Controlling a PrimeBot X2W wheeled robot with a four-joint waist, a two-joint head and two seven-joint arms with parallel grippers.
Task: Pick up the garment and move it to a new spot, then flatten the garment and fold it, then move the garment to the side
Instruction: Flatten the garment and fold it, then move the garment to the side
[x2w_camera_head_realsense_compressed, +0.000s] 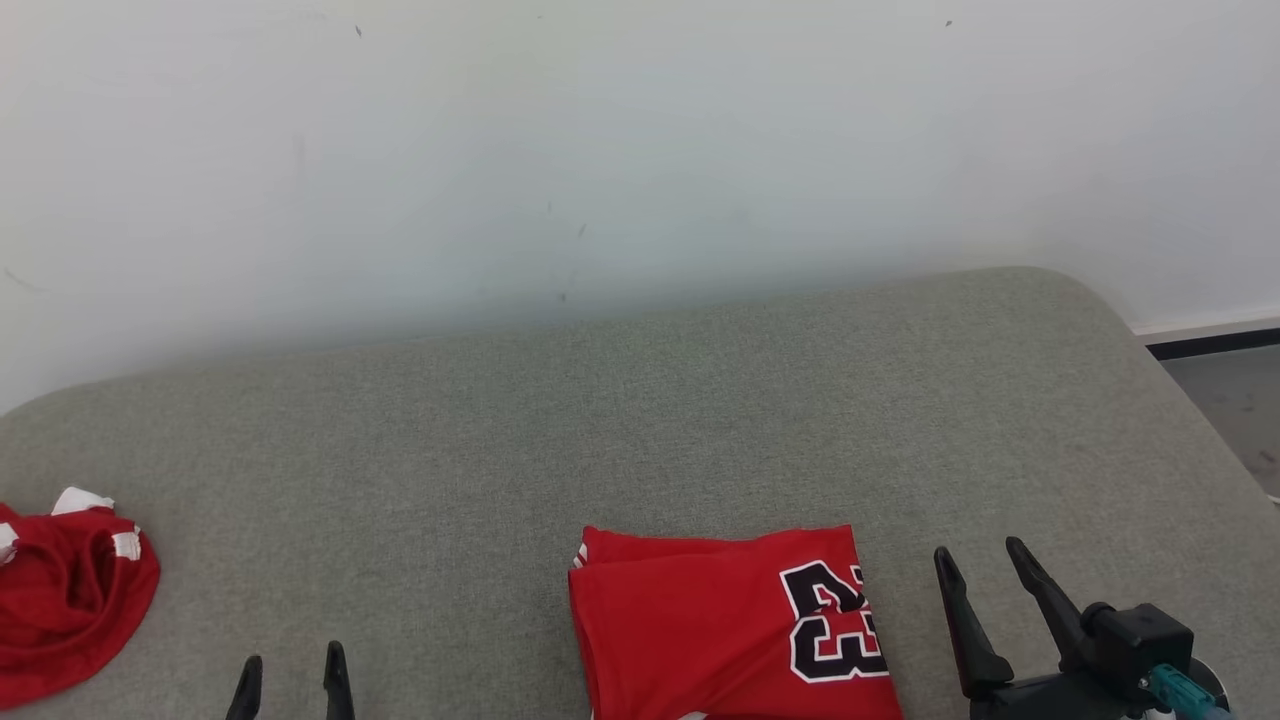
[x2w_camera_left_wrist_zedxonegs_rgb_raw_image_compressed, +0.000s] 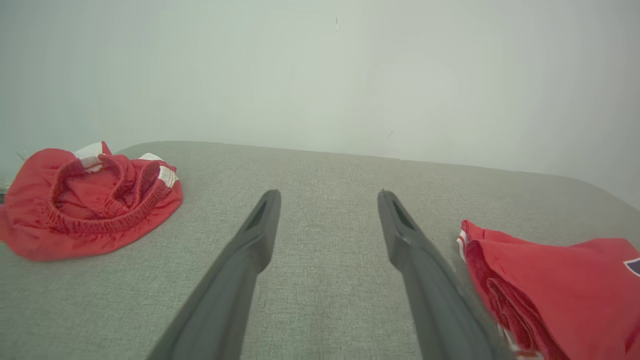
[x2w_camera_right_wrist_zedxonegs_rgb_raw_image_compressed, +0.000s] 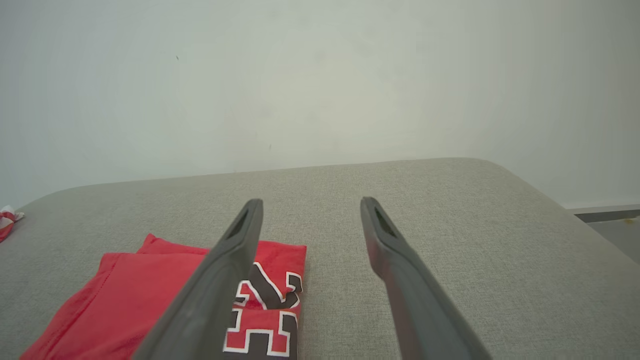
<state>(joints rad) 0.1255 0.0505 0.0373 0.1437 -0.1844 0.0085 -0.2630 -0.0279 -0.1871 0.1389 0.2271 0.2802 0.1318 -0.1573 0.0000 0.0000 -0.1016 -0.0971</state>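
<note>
We see the red garment (x2w_camera_head_realsense_compressed: 700, 630) lying folded on the grey cushion (x2w_camera_head_realsense_compressed: 640, 420), between our left gripper (x2w_camera_head_realsense_compressed: 293, 655) and right gripper (x2w_camera_head_realsense_compressed: 978, 548) (both spread wide, holding nothing). We think only moving it aside remains, so next we must grab it gently.

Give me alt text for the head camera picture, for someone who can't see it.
A folded red jersey numbered 23 lies on a grey cushioned surface between the left gripper and right gripper, both with jaws open. A crumpled red garment sits at the far left.
</note>
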